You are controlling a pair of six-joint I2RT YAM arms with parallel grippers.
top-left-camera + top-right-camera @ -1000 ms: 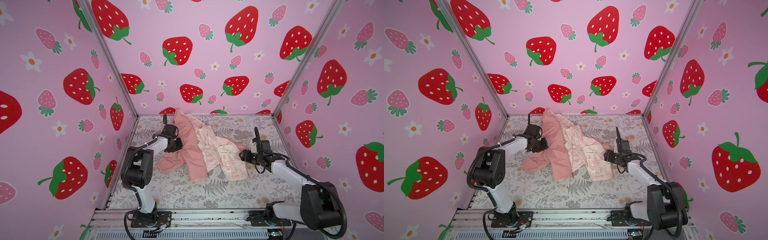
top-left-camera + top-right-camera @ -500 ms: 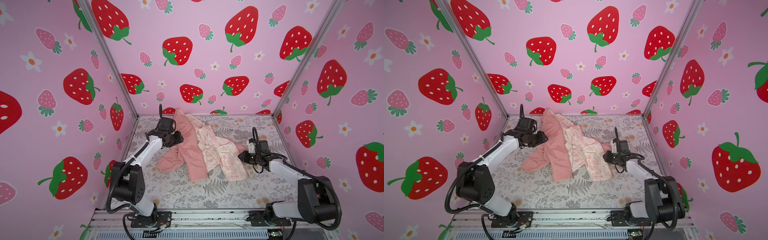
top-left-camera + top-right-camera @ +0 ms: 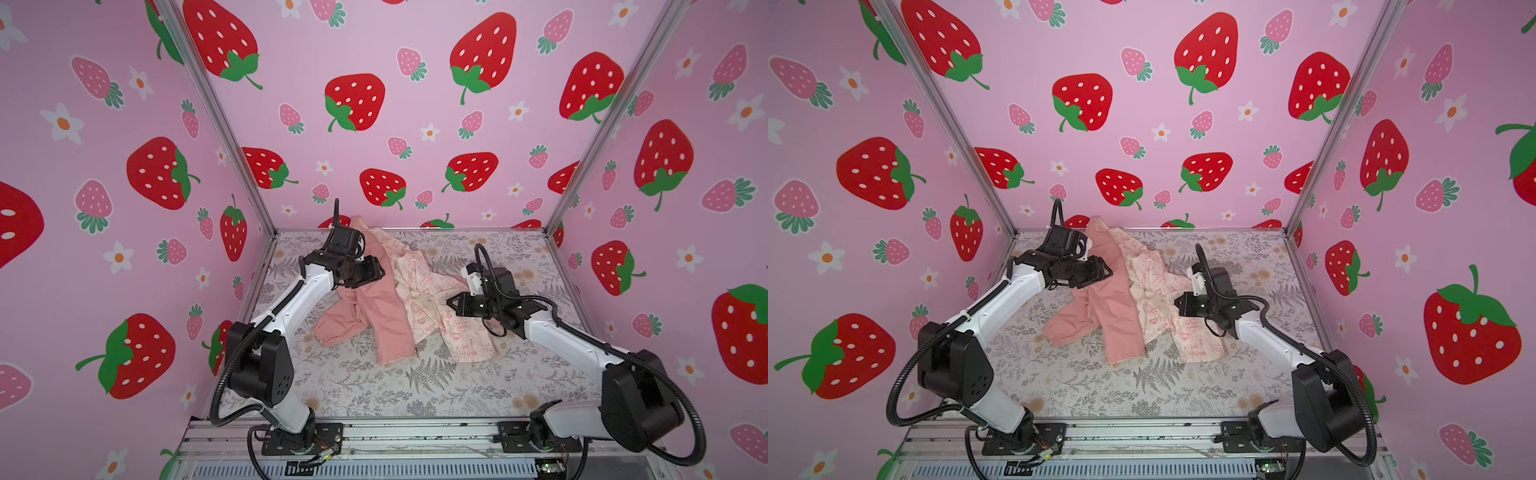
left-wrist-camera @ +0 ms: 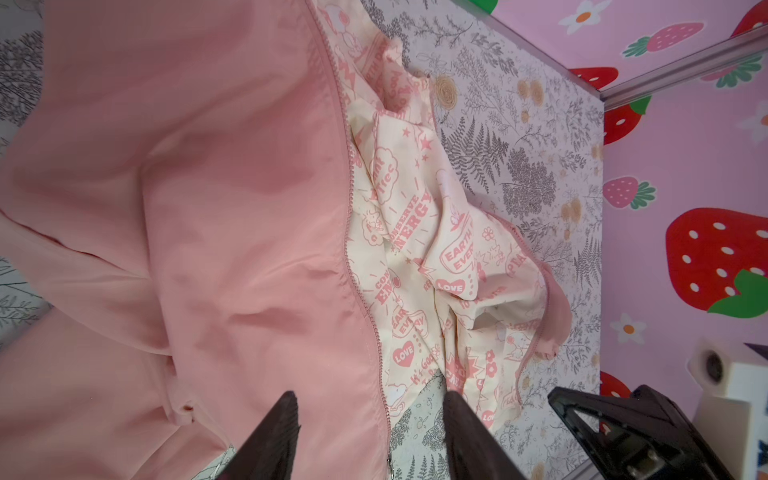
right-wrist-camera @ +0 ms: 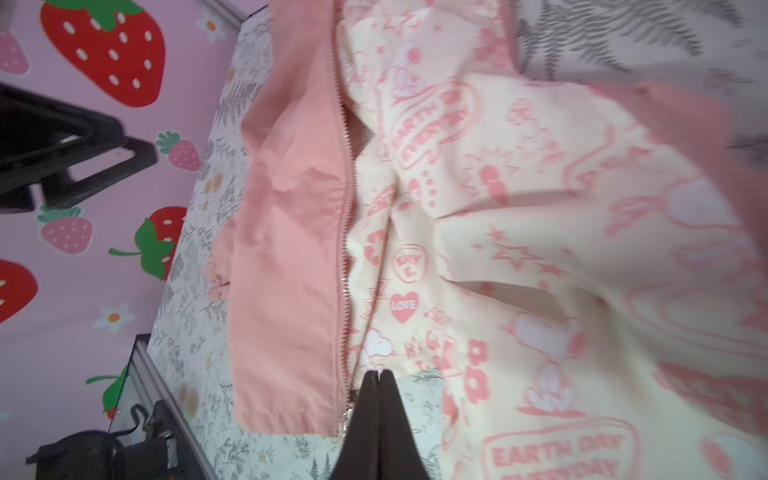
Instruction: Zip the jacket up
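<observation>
Your right gripper [image 5: 379, 374] is shut, left gripper [image 4: 370, 397] open over the jacket [image 3: 382, 307]: pinch lining [image 5: 498, 249] instead of the zipper [image 5: 344, 249] and it'll bunch.

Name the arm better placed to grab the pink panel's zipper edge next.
Left, probably. The left gripper is open, and in its wrist view its jaws sit on either side of the zipper edge of the jacket. The right gripper is shut and would have to open first.

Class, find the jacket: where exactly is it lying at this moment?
In both top views the jacket lies spread open on the floral table, toward the back middle, between the left gripper and the right gripper.
</observation>
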